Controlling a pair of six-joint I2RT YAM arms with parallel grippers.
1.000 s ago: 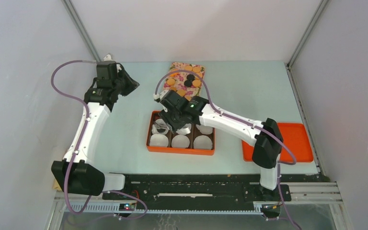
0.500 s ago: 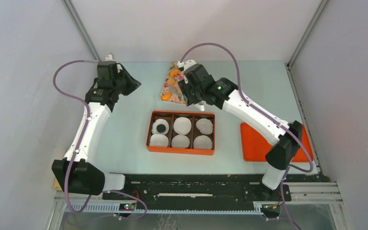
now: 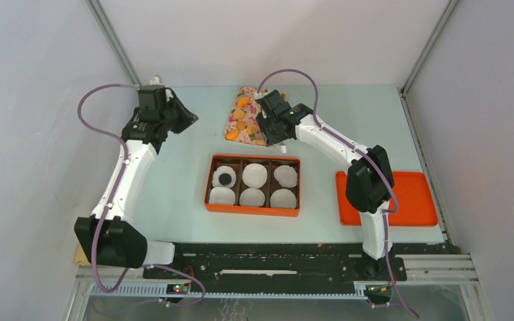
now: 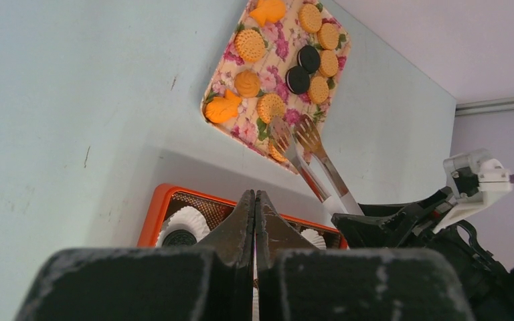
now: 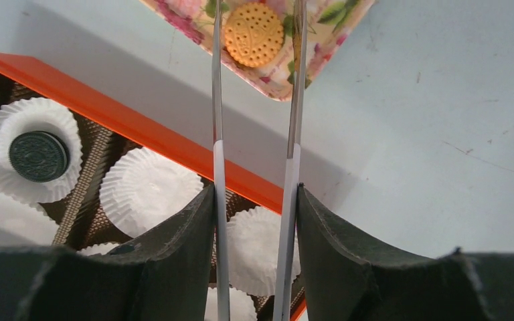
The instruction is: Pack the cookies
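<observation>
Several orange-tan and two black cookies (image 4: 249, 45) lie on a floral tray (image 3: 233, 132) at the back of the table. My right gripper (image 5: 255, 194) is shut on metal tongs (image 5: 293, 100). The tongs' tips straddle one tan cookie (image 5: 253, 33) at the tray's near corner, with a small gap on each side. In the top view this gripper (image 3: 272, 128) hangs over the tray's right edge. One black cookie (image 3: 225, 178) sits in the back-left paper cup of the orange box (image 3: 251, 211). My left gripper (image 4: 254, 194) is shut and empty, hovering left of the tray.
The box's other white paper cups (image 5: 150, 189) hold nothing. An orange lid (image 3: 411, 200) lies flat at the right, partly under the right arm's elbow. Grey walls close in the table on the left, back and right.
My right arm has swung from over the box's back-left cup back to the floral tray, tongs in hand. A black cookie now shows in that cup. The left arm has hardly moved.
</observation>
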